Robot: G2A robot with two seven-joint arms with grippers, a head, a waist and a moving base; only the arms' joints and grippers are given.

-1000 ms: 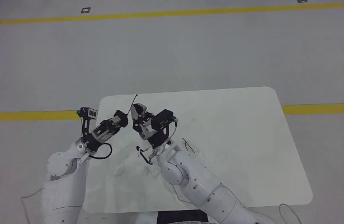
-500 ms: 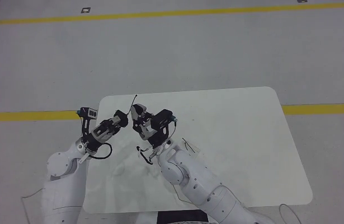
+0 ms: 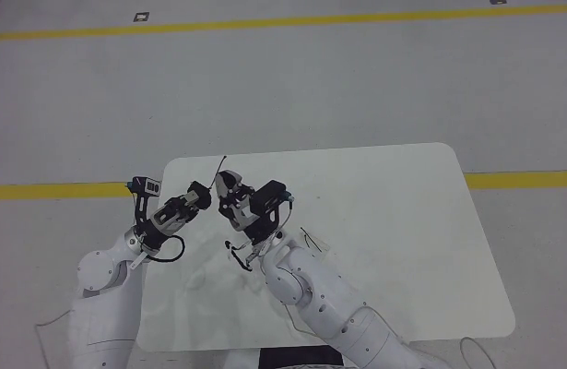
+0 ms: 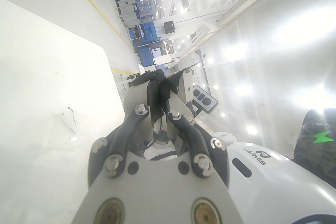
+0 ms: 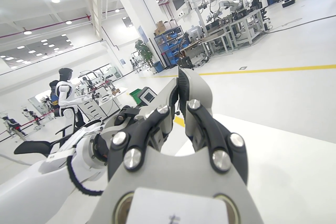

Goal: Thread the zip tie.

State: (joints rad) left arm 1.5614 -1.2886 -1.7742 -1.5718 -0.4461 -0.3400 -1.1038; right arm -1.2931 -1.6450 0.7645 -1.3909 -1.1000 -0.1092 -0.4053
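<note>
A thin black zip tie [image 5: 179,62] stands up out of my right gripper [image 5: 180,83], which is shut on it. In the top view its tip [image 3: 221,164] pokes up near the table's far left edge, just above the right gripper [image 3: 230,190]. My left gripper [image 3: 199,196] hovers close beside the right one, over the table's left side. In the left wrist view the left gripper [image 4: 158,83] is shut, with black material pinched between its pads and a thin black strand [image 4: 159,120] hanging below. That looks like a crumpled black strip.
The white table [image 3: 394,212] is bare to the right. A loose zip tie [image 3: 311,241] lies near its middle, also seen as a thin loose zip tie [image 4: 69,118] on the tabletop. A small dark loop [image 3: 235,250] at the right wrist is the arm's own cable.
</note>
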